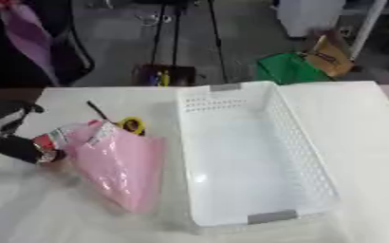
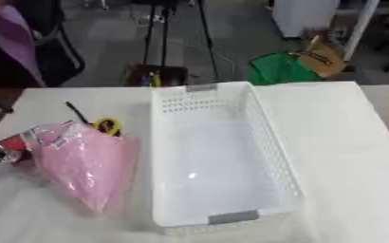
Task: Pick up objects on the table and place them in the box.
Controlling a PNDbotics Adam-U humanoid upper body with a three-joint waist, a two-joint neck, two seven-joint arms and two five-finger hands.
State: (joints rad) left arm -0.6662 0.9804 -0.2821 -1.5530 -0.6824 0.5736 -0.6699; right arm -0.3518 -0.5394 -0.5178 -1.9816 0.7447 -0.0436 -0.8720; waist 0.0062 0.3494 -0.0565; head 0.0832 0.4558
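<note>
Beside perforated white plastic box (image 1: 256, 156), crinkly pink bag (image 1: 115, 163), left hand (image 1: 15, 142) at its red end

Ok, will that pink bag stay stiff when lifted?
Probably not. The pink bag looks like thin, glossy film lying flat, so it should sag and may slip. The left hand is at its red end; grip unclear.
</note>
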